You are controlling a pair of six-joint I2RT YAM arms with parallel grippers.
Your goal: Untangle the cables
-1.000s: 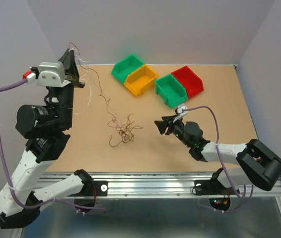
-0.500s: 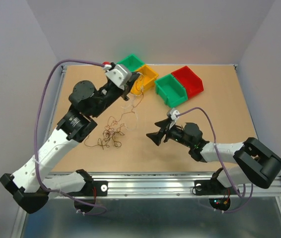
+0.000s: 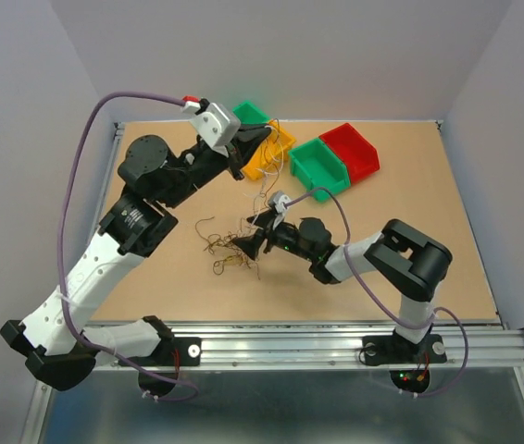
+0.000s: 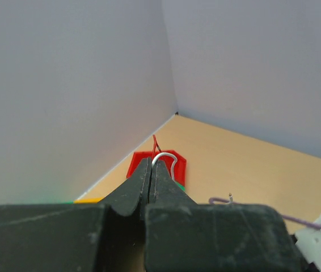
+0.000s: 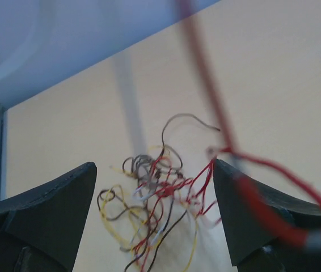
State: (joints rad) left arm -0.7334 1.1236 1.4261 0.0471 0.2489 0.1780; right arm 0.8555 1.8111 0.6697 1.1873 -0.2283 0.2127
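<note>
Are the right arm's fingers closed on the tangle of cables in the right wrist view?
No, the right fingers stand wide apart, and the cable tangle shows in the open gap between them.

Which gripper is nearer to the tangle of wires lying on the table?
Right. The right gripper is open at the edge of the tangle. The left gripper is far behind it, by the yellow bin, shut on a white wire.
</note>
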